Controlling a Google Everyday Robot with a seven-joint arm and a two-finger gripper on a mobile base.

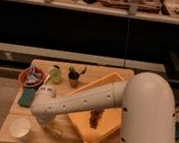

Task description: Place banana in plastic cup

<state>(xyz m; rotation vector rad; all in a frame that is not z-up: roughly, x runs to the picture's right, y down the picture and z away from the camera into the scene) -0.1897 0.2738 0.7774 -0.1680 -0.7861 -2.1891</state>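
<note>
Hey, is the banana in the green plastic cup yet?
Out. The banana lies on the table at the gripper, near the front edge; the plastic cup stands at the back.

Dim, warm light falls from above onto the desk point(110, 73), and the white arm point(143, 109) catches the most brightness. The background is near black. The claw point(48, 124), low at the desk's front-left, lies in the arm's shade.
</note>
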